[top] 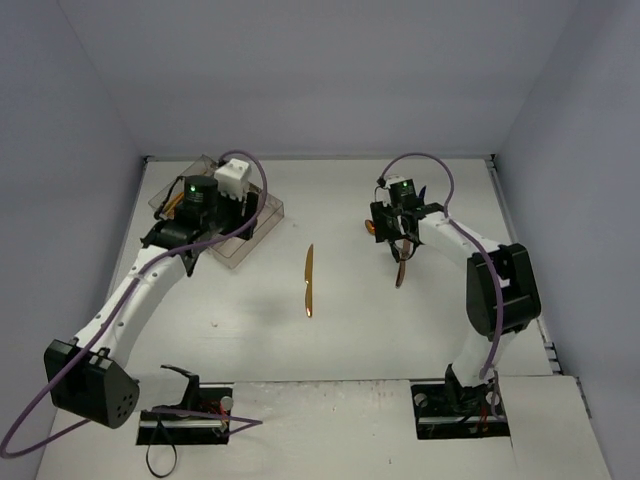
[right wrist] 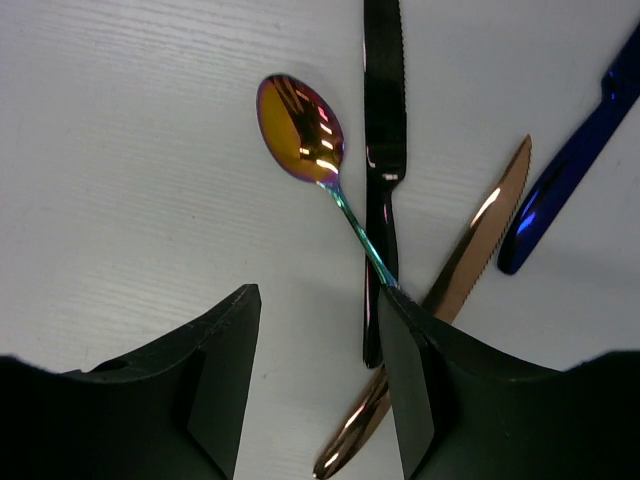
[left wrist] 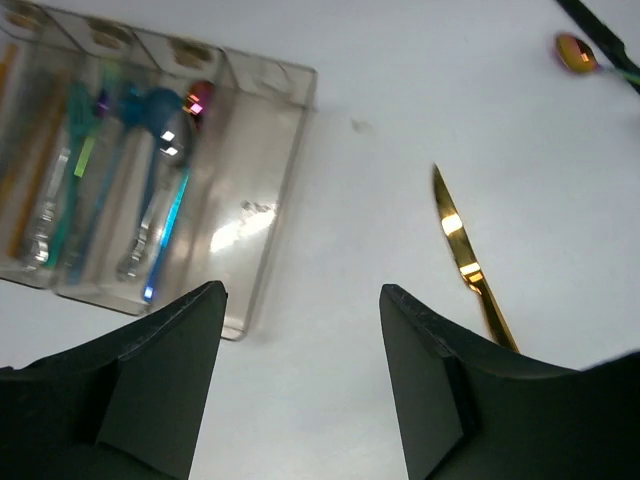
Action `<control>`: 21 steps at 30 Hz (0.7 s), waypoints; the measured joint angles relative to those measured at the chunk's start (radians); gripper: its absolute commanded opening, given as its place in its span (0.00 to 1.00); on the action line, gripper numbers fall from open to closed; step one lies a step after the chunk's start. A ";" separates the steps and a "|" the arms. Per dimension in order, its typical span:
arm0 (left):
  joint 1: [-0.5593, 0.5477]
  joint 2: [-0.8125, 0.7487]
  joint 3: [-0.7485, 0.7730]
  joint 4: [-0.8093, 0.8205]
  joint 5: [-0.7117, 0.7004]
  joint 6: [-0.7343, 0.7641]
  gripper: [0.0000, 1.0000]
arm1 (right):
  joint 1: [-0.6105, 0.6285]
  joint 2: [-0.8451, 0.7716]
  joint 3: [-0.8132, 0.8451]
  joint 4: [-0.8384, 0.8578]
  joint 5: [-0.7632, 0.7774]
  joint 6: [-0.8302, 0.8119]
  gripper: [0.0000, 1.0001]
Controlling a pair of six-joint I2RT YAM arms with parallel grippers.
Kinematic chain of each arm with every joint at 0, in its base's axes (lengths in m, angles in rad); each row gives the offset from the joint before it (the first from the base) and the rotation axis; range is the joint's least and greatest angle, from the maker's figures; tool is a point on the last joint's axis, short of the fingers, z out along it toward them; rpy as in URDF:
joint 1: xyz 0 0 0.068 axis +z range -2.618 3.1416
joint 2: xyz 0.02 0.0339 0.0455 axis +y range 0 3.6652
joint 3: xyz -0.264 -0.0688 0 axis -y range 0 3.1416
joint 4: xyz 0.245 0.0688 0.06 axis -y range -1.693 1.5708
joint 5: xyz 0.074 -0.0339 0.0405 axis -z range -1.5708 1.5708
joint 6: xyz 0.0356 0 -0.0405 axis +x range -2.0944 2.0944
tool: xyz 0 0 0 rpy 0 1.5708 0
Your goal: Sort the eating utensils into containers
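At far left, the clear tray [left wrist: 262, 140] holds teal, blue and silver utensils [left wrist: 160, 190] in its long compartments, with one end compartment bare. Our left arm [top: 150, 285] stretches forward to it, and the left gripper [left wrist: 302, 292] hangs above the tray's edge, jaws wide and empty. At centre, a gold knife [left wrist: 462, 260] lies alone on the table [top: 400, 330]. At right, our right arm [top: 500, 290] folds at the elbow. It points the right gripper [right wrist: 318, 292] down at an iridescent spoon [right wrist: 298, 125], black knife [right wrist: 385, 110], copper knife [right wrist: 480, 240] and blue knife [right wrist: 570, 180]. Its jaws are partly apart, with nothing between them. We judge a pick is under way; the next move is to centre on one handle and close.
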 measured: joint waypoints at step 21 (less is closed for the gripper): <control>-0.036 -0.088 -0.223 0.028 0.028 -0.023 0.60 | 0.003 0.279 0.203 -0.029 -0.016 -0.187 0.33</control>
